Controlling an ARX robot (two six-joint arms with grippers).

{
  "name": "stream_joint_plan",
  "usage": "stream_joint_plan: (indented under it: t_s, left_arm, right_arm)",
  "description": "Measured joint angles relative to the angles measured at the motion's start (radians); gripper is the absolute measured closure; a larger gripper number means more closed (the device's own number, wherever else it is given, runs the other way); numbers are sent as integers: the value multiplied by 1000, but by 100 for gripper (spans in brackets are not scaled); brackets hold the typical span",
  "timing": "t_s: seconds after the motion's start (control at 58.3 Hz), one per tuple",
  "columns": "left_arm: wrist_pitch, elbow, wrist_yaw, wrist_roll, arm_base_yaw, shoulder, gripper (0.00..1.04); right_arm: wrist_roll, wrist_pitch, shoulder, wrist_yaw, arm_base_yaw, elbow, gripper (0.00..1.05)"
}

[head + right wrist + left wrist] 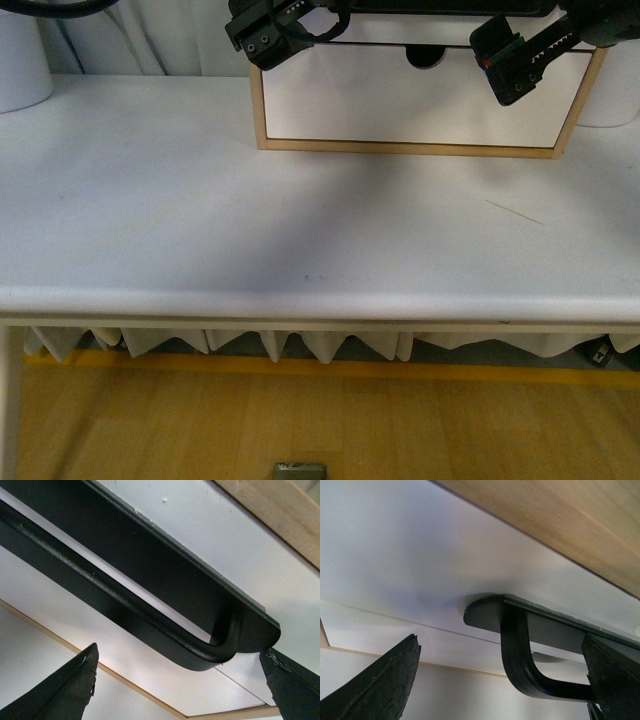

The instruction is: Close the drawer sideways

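The left gripper (497, 642) gapes wide, its fingers (380, 685) flanking the left end of the handle (520, 630) and gripping nothing. The right gripper (178, 652) is spread just as wide around the handle's right end, also empty. The drawer (400, 28) sits at the top of the wooden box (262, 110), above a white front (410, 100) with a black half-round notch at its top edge. The box stands at the far side of the table (200, 230), right of centre. I cannot tell how far the drawer stands out. Before the box, bare tabletop runs to the rounded near edge. A white tub (20, 60) stands far left, well apart.
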Motion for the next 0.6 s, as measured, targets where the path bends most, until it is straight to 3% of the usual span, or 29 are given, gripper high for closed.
stream_joint_plan:
  t_s: [0.24, 0.6]
  left_arm:
    - [46, -58, -10, -2, 2, -30, 6]
    - [131, -358, -67, 7, 38, -245, 6]
  right_arm:
    - [5, 18, -21, -32, 0, -26, 9]
    - [-4, 63, -230, -72, -11, -239, 9]
